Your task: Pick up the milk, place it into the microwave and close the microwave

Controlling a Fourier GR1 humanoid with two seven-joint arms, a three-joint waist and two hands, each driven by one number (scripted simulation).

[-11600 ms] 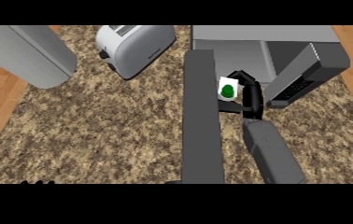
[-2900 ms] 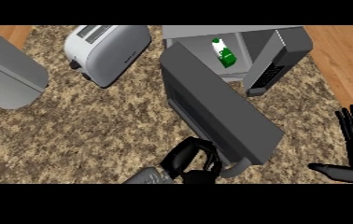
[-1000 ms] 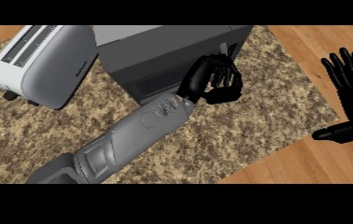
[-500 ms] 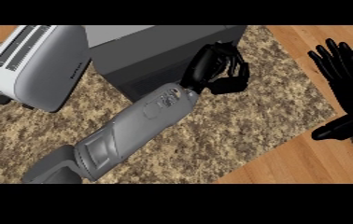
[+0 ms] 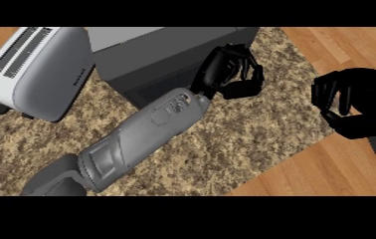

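Grey microwave (image 5: 176, 44), upper centre, now shows its door (image 5: 147, 81) shut where we earlier saw it open on the milk; we judge the milk enclosed, unseen. Left hand (image 5: 231, 76), fingers curled and empty, sits at the door's right edge; right hand (image 5: 349, 101), frame right, has curled in, empty.

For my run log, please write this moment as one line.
left hand: fingers curled, against microwave front | door: looks closed | milk: not visible | right hand: at view's right edge

Toaster (image 5: 47, 71) left of microwave (image 5: 169, 54), both on counter (image 5: 242, 133). Left hand (image 5: 231, 73) against microwave's right front; right hand (image 5: 349, 101) at far right.
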